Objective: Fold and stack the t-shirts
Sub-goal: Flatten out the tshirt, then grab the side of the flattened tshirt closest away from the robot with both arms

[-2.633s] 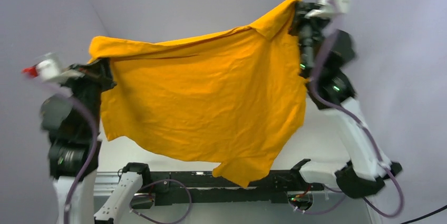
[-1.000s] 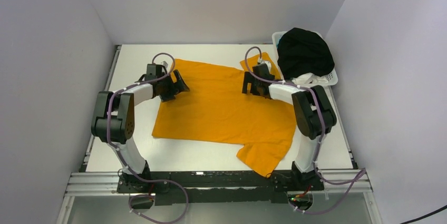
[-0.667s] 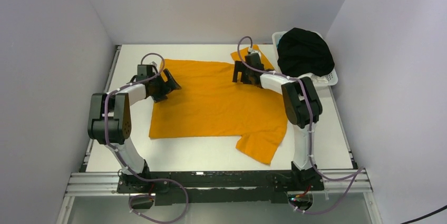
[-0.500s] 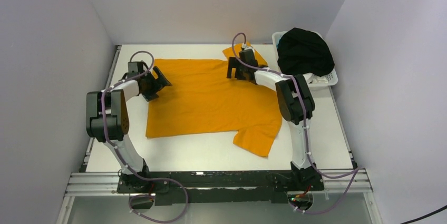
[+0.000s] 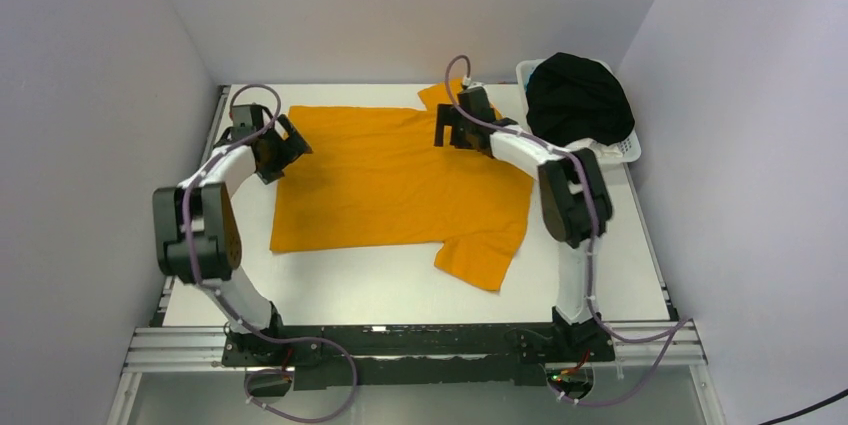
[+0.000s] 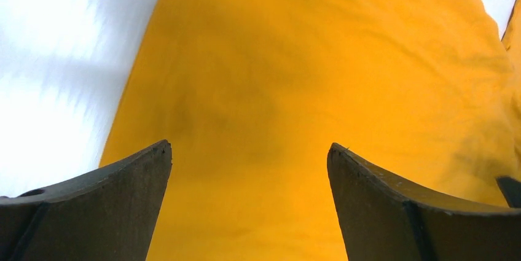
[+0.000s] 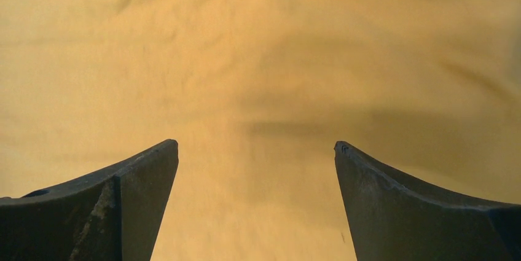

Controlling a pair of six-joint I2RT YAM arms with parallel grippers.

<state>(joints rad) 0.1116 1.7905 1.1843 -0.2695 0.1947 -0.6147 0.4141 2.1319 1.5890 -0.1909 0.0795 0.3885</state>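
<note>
Flat orange shirt [image 5: 390,185], mid-frame.
At its upper-left corner, left gripper [image 5: 283,142]; at top centre, right gripper [image 5: 447,131]; jaws of both spread wide, pinching nothing.

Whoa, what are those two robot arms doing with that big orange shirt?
They are getting an orange t-shirt ready to fold. It lies spread out flat on the white table. The left arm and the right arm reach over its far edge, one near each end, with their jaws wide open and holding nothing. A heap of black clothing waits in the white basket at the far right corner.
</note>
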